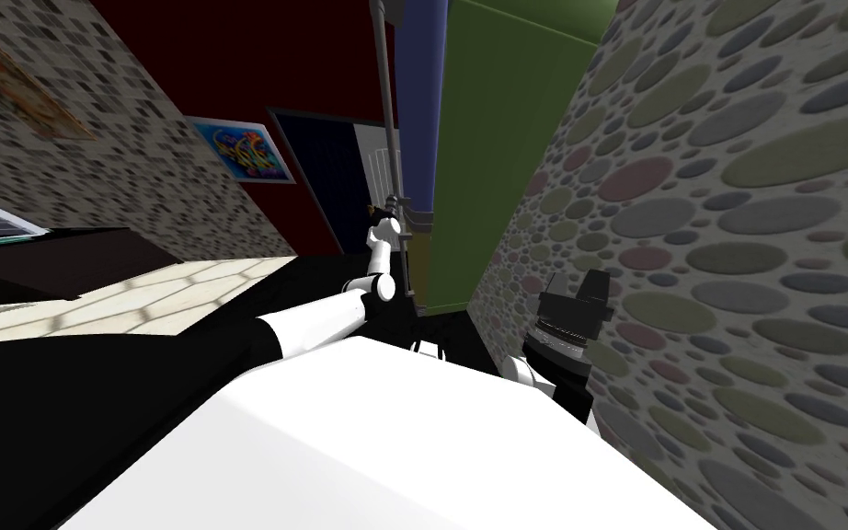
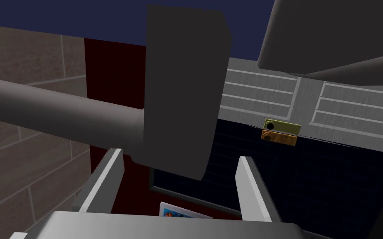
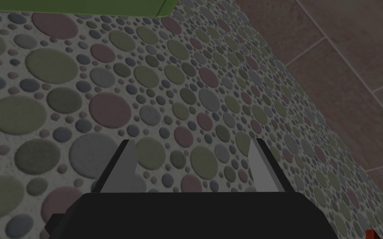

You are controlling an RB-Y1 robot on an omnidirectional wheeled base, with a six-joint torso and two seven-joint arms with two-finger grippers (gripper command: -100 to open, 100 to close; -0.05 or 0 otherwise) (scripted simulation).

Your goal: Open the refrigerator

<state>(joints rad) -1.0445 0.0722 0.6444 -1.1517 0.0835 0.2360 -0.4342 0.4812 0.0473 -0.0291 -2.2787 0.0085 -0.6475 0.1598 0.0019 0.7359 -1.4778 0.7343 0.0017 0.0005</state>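
Grey bar handle (image 2: 53, 103) of the refrigerator (image 1: 424, 110), met by the left pincer (image 2: 180, 159). The pincer's fingers are spread. The handle's dark mounting block (image 2: 182, 91) stands between them, just beyond their tips. From the block the bar runs off crosswise past one finger, so its long axis lies across the gap rather than along it. The left arm is much the nearer. The right pincer (image 3: 192, 143), also spread, faces a pebbled wall (image 3: 103, 83), well apart from the handle. The left wrist view gives the fit of block and fingers. The head view adds the bar's upright run beyond the left pincer along the blue refrigerator front, with a green panel (image 1: 505, 166) on its far side. A grip probably calls for closing on the bar just clear of the block.
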